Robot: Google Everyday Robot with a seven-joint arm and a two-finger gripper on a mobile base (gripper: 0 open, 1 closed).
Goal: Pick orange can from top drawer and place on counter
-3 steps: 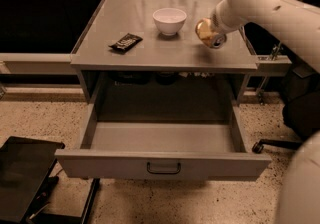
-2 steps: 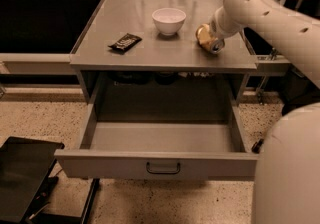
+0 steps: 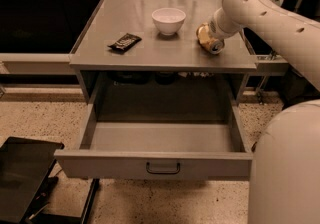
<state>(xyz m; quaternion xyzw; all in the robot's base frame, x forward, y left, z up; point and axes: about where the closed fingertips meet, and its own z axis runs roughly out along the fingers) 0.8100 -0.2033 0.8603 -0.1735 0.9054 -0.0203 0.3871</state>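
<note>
Location: the can [image 3: 209, 39] is at the right centre of the frame, over the right part of the counter [image 3: 150, 54], just right of the bowl [image 3: 168, 20] and apart from it. My gripper [image 3: 215, 29] sits at the can's upper right end, with my arm coming in from the upper right corner.

Tool state: I cannot tell whether my gripper grasps the can or has let go, since my wrist covers the contact. I also cannot tell whether the can rests fully on the counter or hangs just clear of it.

Orientation: the can is not upright. Its long axis runs on a slant from upper left to lower right of the frame. A silver end faces lower right, toward the counter's front right corner.

Risks, in my judgement:
- Released on its side, the can may roll. The counter's right edge is near and the front edge is not far.
- A roll over the front edge would drop it into the open drawer [image 3: 152, 164] below, or onto the floor.
- If it is released while not fully down, the drop could start that roll.
- If I pull back with the can partly caught, I may drag it toward the right edge.
- A leftward sweep of my wrist could strike the bowl.

The wrapper [image 3: 124, 42], left of centre, is well apart and not at risk.
</note>
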